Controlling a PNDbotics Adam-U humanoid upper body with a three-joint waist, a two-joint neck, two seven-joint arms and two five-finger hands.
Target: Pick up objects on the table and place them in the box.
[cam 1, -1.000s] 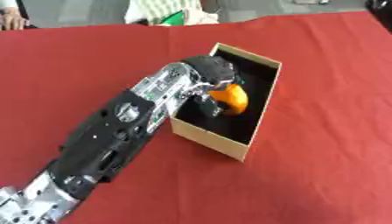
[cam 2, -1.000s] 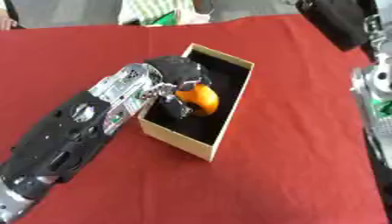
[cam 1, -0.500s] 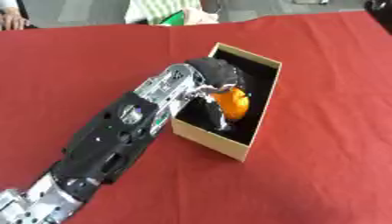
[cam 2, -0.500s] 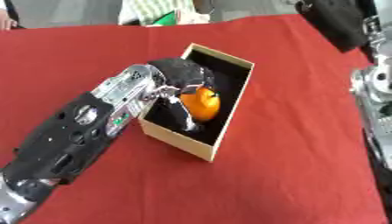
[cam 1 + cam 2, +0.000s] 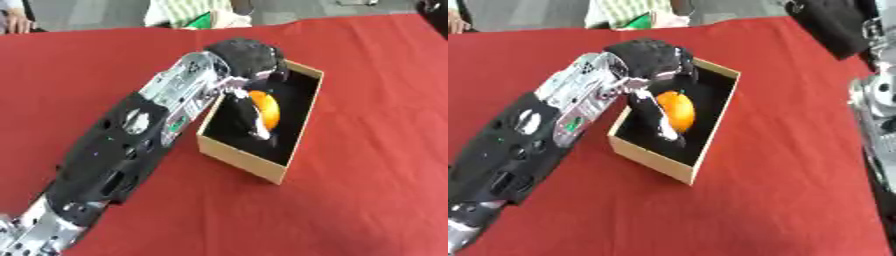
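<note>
A tan cardboard box (image 5: 242, 156) with a black inside stands on the red table. An orange (image 5: 267, 110) lies inside it. My left arm comes in from the lower left, and my left hand (image 5: 248, 59) hangs over the box's near-left wall. Its thumb runs fairly straight down along the orange's left side and touches it, while the fingers stand clear above the fruit. In the right eye view, parts of my right arm (image 5: 877, 102) show at the right edge, with a black part (image 5: 833, 27) at the top right.
The red tablecloth (image 5: 367, 190) spreads all round the box. A person in striped clothing (image 5: 188, 12) sits at the far edge, and another person's hand (image 5: 13, 20) shows at the top left.
The fingers have opened from a curl round the orange and lifted above it. The orange has stayed at about the same spot in the box.
</note>
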